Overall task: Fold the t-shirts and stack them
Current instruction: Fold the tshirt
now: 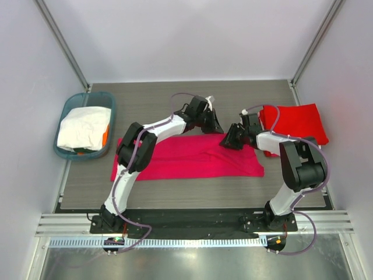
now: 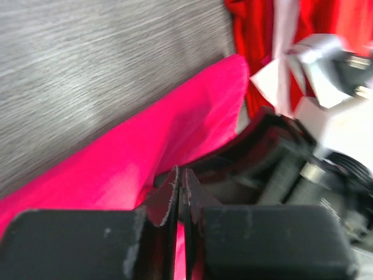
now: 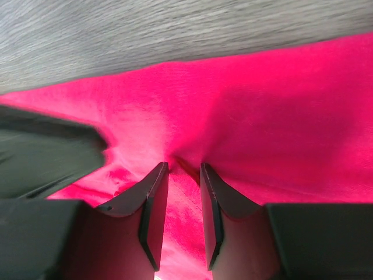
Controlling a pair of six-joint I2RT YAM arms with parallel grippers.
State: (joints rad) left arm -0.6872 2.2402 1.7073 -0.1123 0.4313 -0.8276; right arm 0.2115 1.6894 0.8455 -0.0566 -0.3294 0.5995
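A magenta-pink t-shirt (image 1: pixel 186 157) lies as a long folded strip across the middle of the table. My left gripper (image 1: pixel 213 127) is at its far edge, with the jaws pressed together on a thin layer of pink cloth (image 2: pixel 116 169); its fingertips (image 2: pixel 180 175) show pink in the slit. My right gripper (image 1: pixel 228 140) is just right of it, with the jaws (image 3: pixel 183 169) closed narrowly on a puckered ridge of the same shirt (image 3: pixel 262 116). A folded bright red t-shirt (image 1: pixel 297 122) lies at the back right and also shows in the left wrist view (image 2: pixel 256 35). A white t-shirt (image 1: pixel 84 128) lies in the basket.
A teal plastic basket (image 1: pixel 60 131) stands at the back left, with something orange (image 1: pixel 106 135) beside the white cloth. The right arm (image 2: pixel 326 134) fills the right side of the left wrist view, close to my left gripper. Grey walls enclose the table.
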